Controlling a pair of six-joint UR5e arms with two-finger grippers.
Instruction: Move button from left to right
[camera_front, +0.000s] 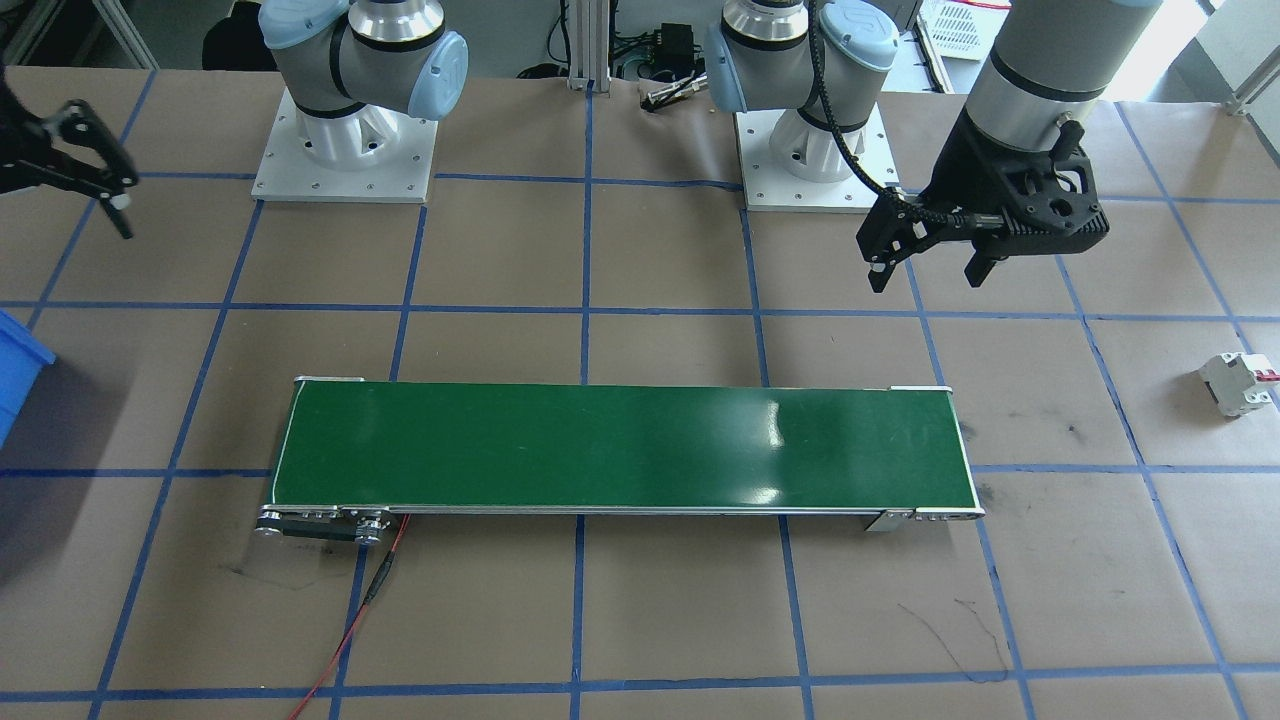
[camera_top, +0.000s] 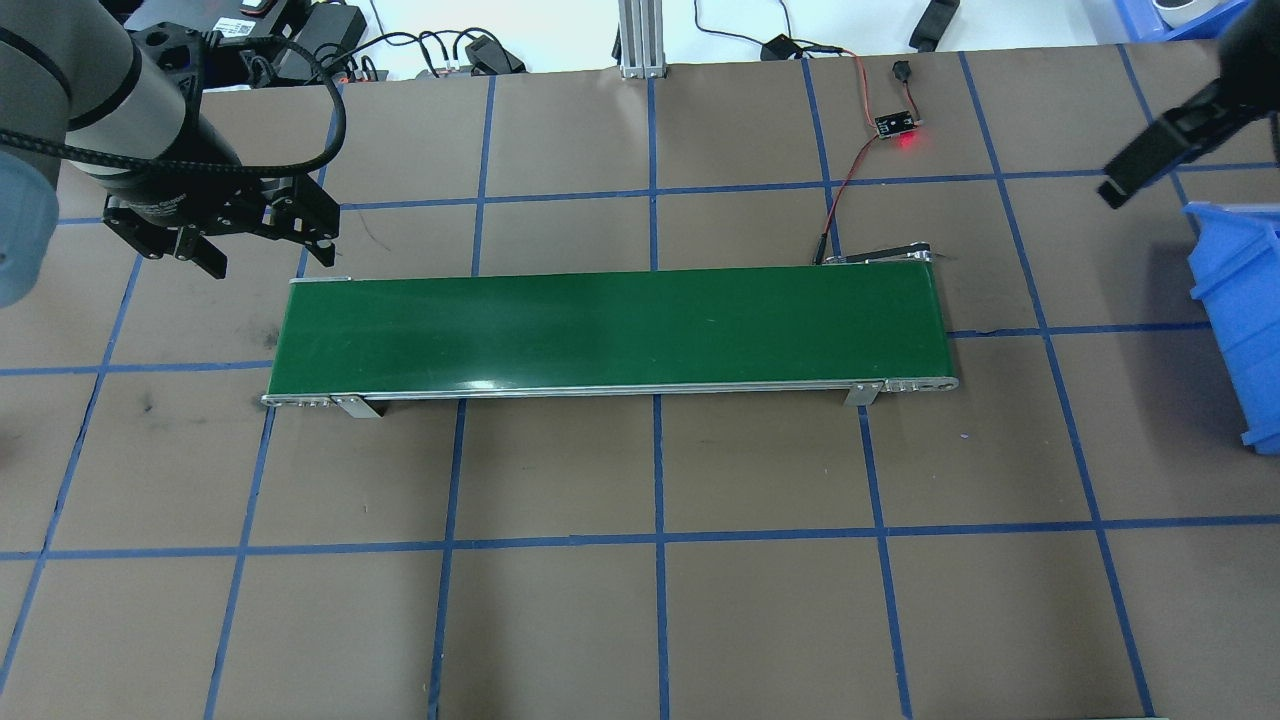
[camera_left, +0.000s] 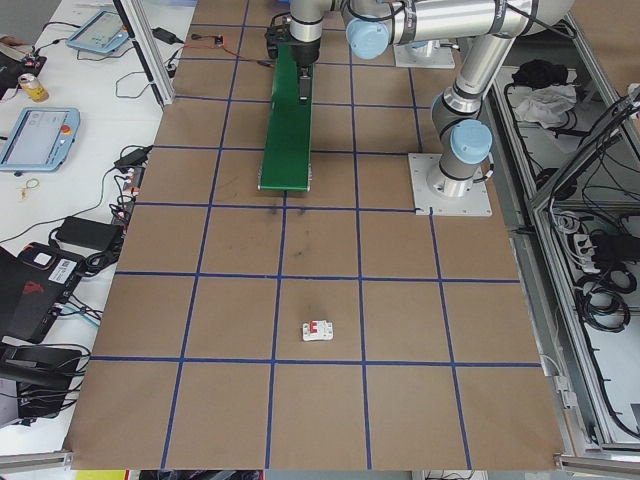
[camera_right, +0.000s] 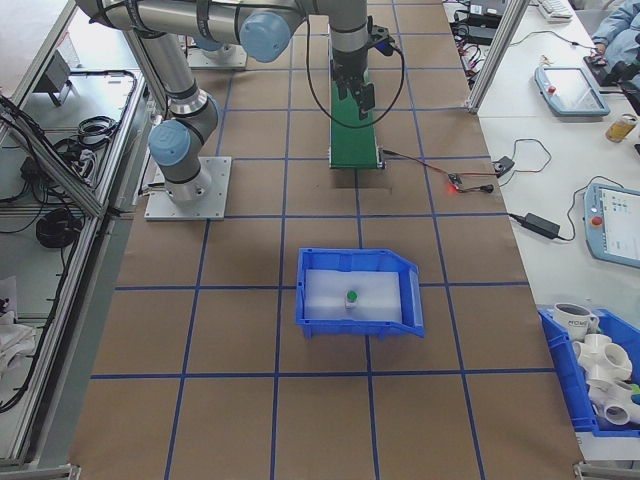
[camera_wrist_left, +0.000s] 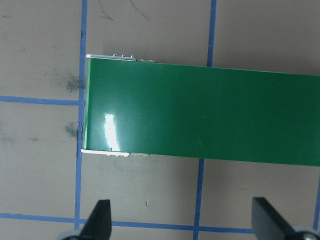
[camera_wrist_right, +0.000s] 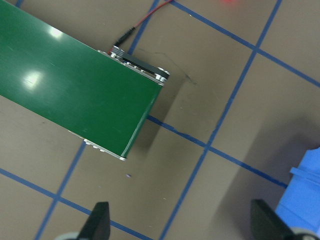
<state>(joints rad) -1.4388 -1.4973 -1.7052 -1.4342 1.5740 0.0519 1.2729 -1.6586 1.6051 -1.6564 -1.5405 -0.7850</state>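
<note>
Brown paper surface (camera_top: 660, 620), gridded with blue tape: nearest item in the overhead view, bare in the foreground. Green conveyor belt (camera_top: 610, 330): lies lengthwise across the middle, nothing on it; a red and black lead runs from its right end to a small board with a lit red lamp (camera_top: 897, 125). Left end effector (camera_wrist_left: 182, 220): hovers just beyond the belt's left end, fingers spread wide, holding nothing. Right end effector (camera_wrist_right: 182, 220): hangs off the belt's right end near the bin, fingers likewise spread and empty. Blue bin (camera_right: 360, 292): stands on the robot's right, well apart from the belt. Button (camera_right: 352, 298): green cap up, sits inside the blue bin, on its pale floor. White circuit breaker with red lever (camera_left: 318, 330): lies alone on the robot's left, not a task item. Status, as judged: the button already lies on the right side, so the transfer looks complete and both arms stand clear. Next move calls for no grasp, at most a retreat to rest with the fingers kept apart.
</note>
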